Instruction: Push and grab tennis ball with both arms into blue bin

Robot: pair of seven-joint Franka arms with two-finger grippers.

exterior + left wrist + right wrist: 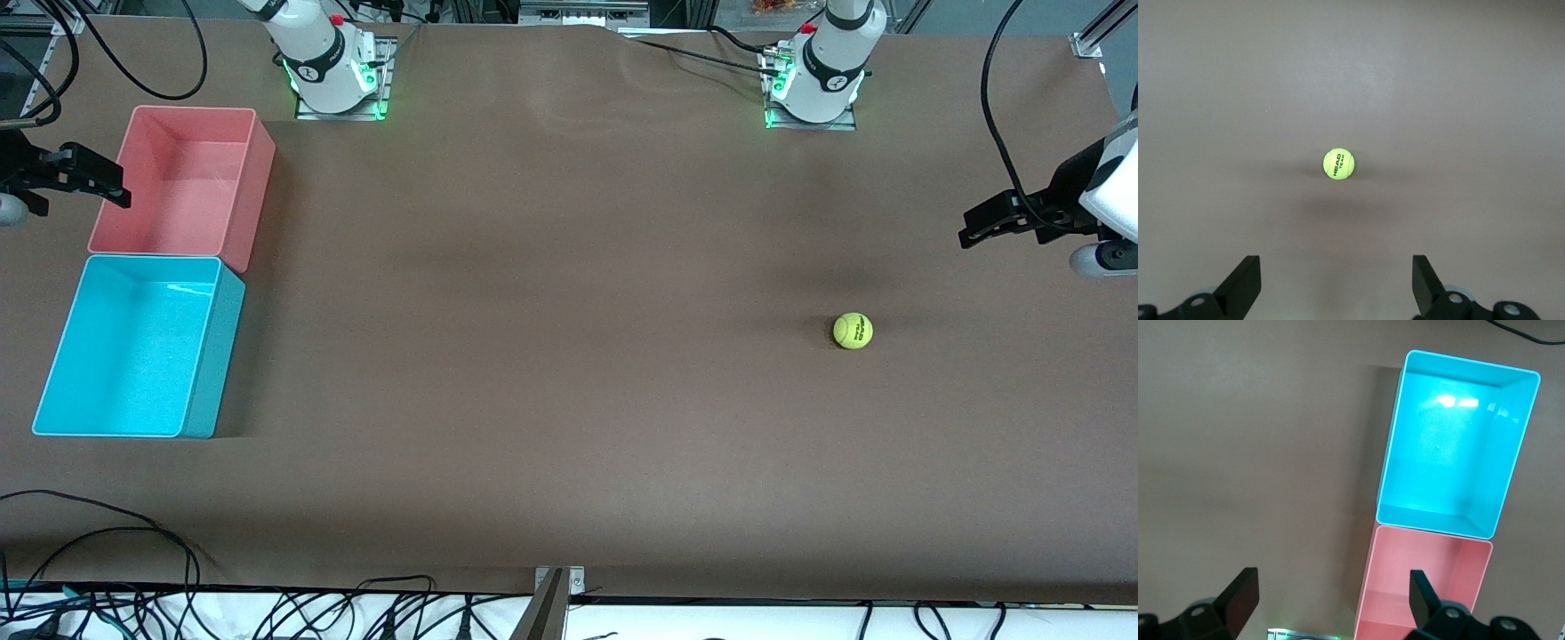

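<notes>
The tennis ball [853, 331] lies on the brown table toward the left arm's end, and shows in the left wrist view [1339, 164]. My left gripper [973, 229] hangs open and empty over the table's end beside the ball, its fingers [1243, 285] wide apart around bare table [1335, 280]. The blue bin [151, 257] stands empty at the right arm's end, also in the right wrist view [1458, 363]. My right gripper [116, 187] is open and empty over the table's end beside the pink bin, with nothing between its fingers [1331, 597].
A pink bin [191, 108] touches the blue bin, farther from the front camera; it shows in the right wrist view [1425, 587]. The arm bases [333, 80] [813, 84] stand along the table's farthest edge. Cables [133, 533] lie at the nearest edge.
</notes>
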